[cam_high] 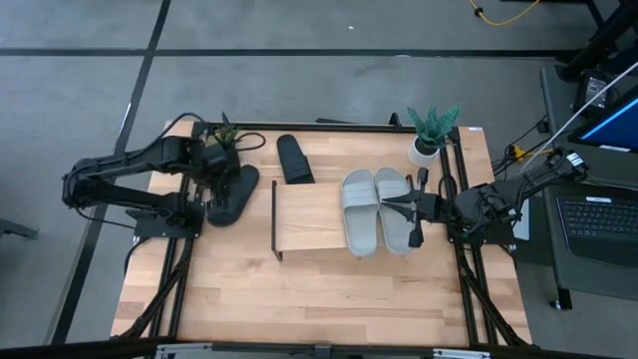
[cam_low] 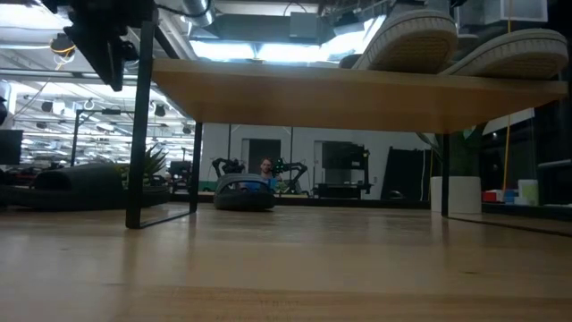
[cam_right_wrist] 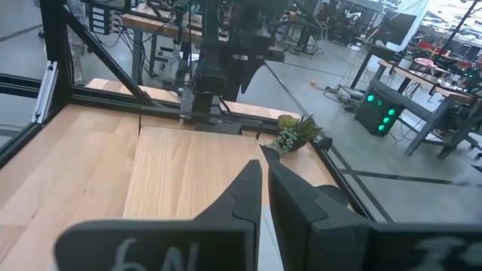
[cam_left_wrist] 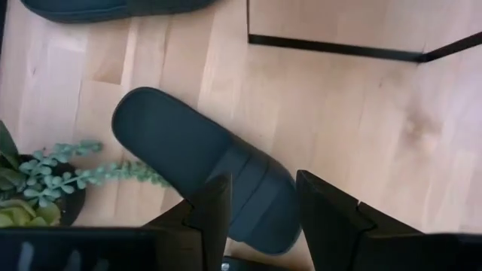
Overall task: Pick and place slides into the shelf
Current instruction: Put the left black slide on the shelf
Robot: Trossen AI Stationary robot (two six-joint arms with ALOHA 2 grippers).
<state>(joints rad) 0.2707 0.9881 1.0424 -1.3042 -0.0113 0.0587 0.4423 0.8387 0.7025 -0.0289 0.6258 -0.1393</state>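
Observation:
One black slide [cam_left_wrist: 203, 162] lies sole-down on the table near its left side, also seen in the high view [cam_high: 237, 191]. My left gripper [cam_left_wrist: 263, 211] hangs open above its strap end, one finger to each side, touching nothing. The second black slide [cam_high: 294, 160] lies behind the shelf's far left corner. Both grey slides [cam_high: 361, 211] [cam_high: 396, 209] rest side by side on the right half of the shelf [cam_high: 309, 214]. My right gripper [cam_high: 384, 205] is shut and hovers over the grey slides, pointing toward the table's left. In the right wrist view, that gripper [cam_right_wrist: 265, 188] holds nothing.
A small trailing plant [cam_high: 227, 135] stands just behind the left gripper, and a white-potted plant [cam_high: 429, 138] at the far right corner. The shelf's left half [cam_high: 299, 214] is bare board. Black wire end frames [cam_low: 138, 134] hold the shelf above the table.

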